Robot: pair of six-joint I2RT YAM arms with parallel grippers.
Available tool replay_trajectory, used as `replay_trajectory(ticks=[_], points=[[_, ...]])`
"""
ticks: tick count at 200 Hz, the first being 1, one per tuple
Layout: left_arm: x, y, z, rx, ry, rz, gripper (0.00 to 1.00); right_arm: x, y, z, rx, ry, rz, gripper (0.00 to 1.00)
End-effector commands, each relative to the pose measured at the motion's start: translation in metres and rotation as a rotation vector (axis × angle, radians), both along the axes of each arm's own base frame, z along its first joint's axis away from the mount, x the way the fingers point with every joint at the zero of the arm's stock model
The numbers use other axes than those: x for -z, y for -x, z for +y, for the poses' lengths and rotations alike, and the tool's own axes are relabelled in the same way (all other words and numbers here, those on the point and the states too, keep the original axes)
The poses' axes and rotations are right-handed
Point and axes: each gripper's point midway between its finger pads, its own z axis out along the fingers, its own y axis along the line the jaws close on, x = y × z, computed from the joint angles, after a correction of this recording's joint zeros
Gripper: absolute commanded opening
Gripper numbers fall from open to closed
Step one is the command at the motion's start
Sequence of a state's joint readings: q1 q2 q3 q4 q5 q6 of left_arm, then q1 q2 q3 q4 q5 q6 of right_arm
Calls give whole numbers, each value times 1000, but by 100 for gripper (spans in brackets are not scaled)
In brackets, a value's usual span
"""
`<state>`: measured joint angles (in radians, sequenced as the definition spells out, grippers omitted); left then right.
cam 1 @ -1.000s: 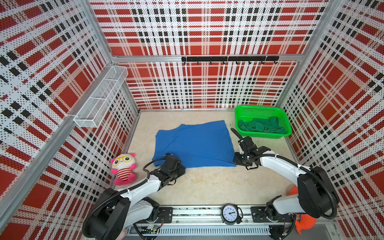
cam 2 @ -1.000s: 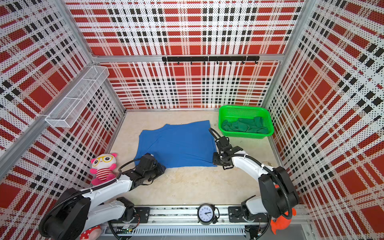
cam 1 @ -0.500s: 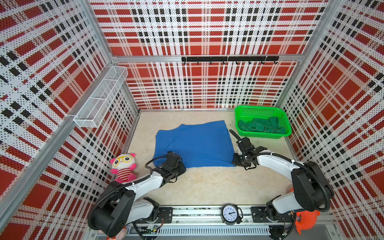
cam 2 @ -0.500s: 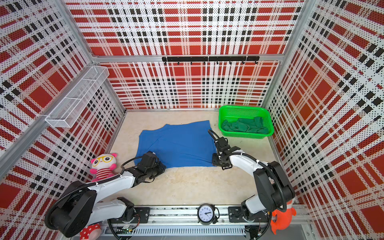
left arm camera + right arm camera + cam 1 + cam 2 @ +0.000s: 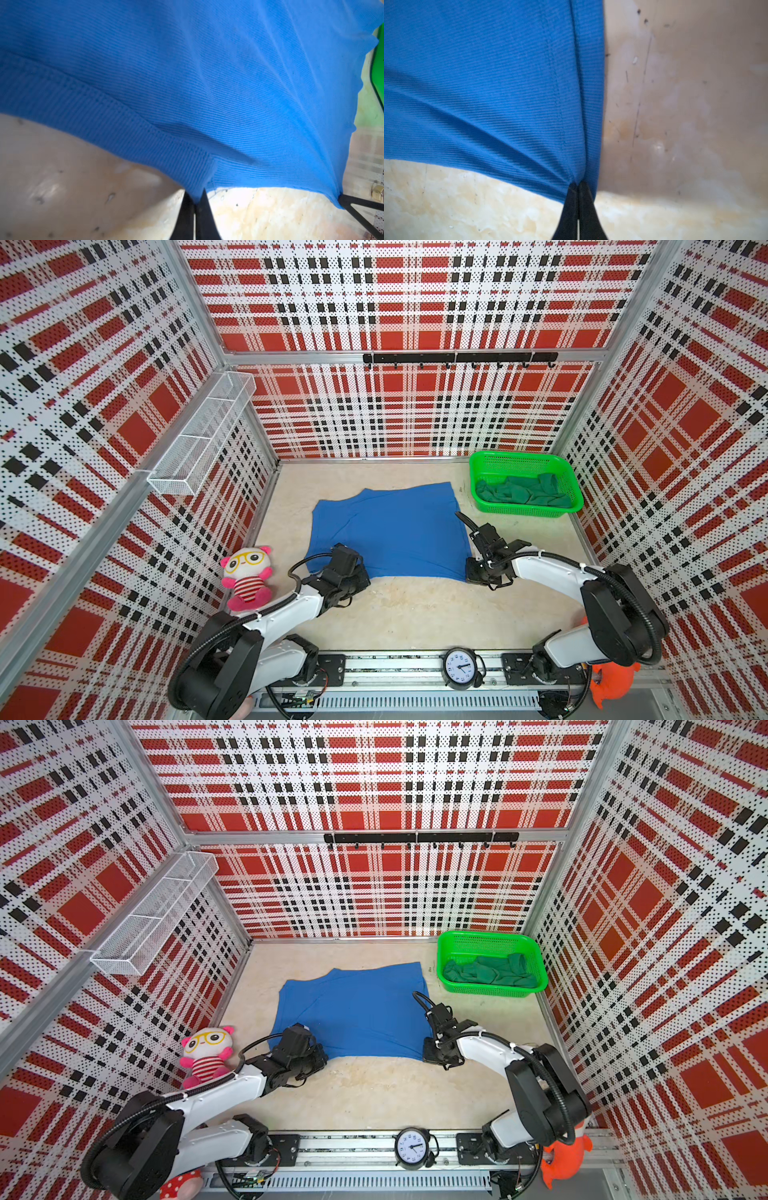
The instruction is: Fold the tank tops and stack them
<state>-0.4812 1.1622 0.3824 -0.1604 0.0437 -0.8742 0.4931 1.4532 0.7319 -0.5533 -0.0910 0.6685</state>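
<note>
The blue tank top [image 5: 390, 531] lies spread out flat in the middle of the tabletop [image 5: 415, 614], its near side edge running side to side between the two arms. The left gripper [image 5: 195, 199] is closed tight on that edge at the lower end of the armhole, the ribbed band bunching into a point between the two black fingers. The right gripper [image 5: 578, 186] is likewise pinched closed on the near right corner, with creases fanning out from the pinch across the cloth. In both top views the fingertips themselves are hidden under the black wrist bodies, so the grip shows only in the wrist views; how far either pinched spot has come off the tabletop is hard to tell. The dark green tank top [image 5: 523, 491] sits crumpled inside the bright green basket [image 5: 515, 454] at the far right corner of the tabletop, well apart from both grippers, its shape too bunched to make out. The left wrist view cuts the basket down to a sliver at its edge. A pink plush toy [image 5: 247, 576] sits at the left edge beside the left arm, and a small clock [image 5: 459, 668] stands at the near edge.
</note>
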Motion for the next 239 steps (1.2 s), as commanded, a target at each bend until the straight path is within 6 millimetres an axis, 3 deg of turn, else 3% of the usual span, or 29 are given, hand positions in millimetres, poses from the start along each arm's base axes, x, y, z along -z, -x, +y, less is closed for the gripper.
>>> replay_trajectory(ticks=[1, 46, 68, 90, 111, 158, 204, 239], points=[[-2, 13, 4, 17, -37, 22, 0, -6, 12, -12, 8, 49, 15, 0], [-9, 42, 3, 54, -94, 70, 0, -23, 31, -18, -54, 77, 60, 0], [-26, 46, -2, 61, -76, 60, 0, -32, 38, -25, -97, 112, 85, 0], [-46, 42, 0, 74, -109, 44, 0, -42, 34, -23, -135, 124, 75, 0], [-58, 33, 0, 102, -144, 36, 0, -49, 20, -19, -162, 135, 53, 0], [-56, 3, 8, 186, -249, 60, 0, -59, -24, -15, -176, 165, -7, 0], [-44, -26, 17, 254, -337, 99, 0, -53, -63, -19, -183, 200, -11, 0], [-33, -48, 7, 308, -328, 120, 0, -47, -90, -23, -178, 220, -15, 2]])
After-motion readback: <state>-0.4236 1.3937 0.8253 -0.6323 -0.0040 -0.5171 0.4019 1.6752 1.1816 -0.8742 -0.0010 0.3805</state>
